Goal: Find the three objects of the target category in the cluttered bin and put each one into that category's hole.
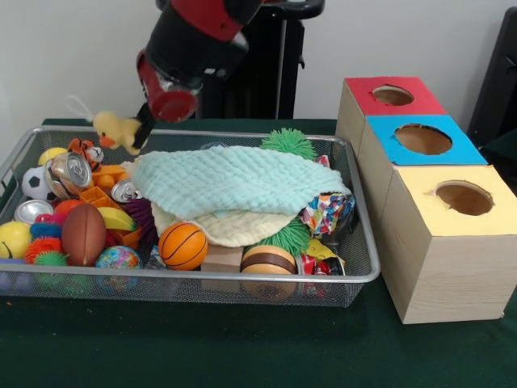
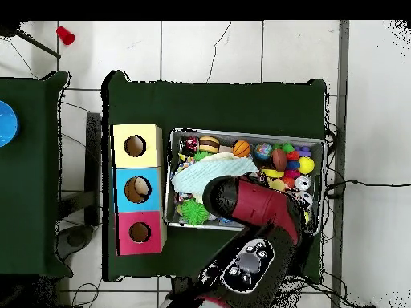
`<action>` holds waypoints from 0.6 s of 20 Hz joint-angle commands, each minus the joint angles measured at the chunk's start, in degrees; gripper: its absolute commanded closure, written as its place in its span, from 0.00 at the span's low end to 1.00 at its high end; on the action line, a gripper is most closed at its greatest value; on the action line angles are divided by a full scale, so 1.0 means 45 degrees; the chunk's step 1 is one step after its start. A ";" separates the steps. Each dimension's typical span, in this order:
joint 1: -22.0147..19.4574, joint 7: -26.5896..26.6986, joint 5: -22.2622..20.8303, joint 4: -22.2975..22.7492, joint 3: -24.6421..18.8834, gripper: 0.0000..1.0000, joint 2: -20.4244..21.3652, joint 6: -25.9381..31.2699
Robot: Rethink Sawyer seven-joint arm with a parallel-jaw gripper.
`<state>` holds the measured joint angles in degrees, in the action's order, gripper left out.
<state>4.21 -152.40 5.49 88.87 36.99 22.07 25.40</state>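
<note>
My arm angles down over the wire bin's (image 1: 355, 271) far left corner, my gripper (image 1: 139, 129) pinching a small yellow plush duck (image 1: 113, 128), fuzzy with an orange beak, above the rim.

No legible text or numbers anywhere; crumpled wrapper (image 1: 326, 212) in bin perhaps printed, pattern unreadable

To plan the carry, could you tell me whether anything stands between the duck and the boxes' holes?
The gripper holds the duck above the bin's end farthest from the boxes. A heaped cloth and a green spiky ball lie between, but low; nothing visible blocks a path above them.
</note>
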 commanded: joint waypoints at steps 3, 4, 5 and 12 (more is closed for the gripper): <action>0.0800 -0.1667 0.0412 0.0852 -0.0235 1.00 0.1255 0.2460; 0.0935 -0.1766 0.0513 0.1010 -0.0330 1.00 0.1408 0.2688; 0.1090 -0.1926 0.0633 0.1193 -0.0405 1.00 0.1543 0.2810; 0.1729 -0.2905 0.1837 0.2351 -0.1210 1.00 0.2077 0.2809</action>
<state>10.89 -152.40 8.91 91.85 38.61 29.98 31.98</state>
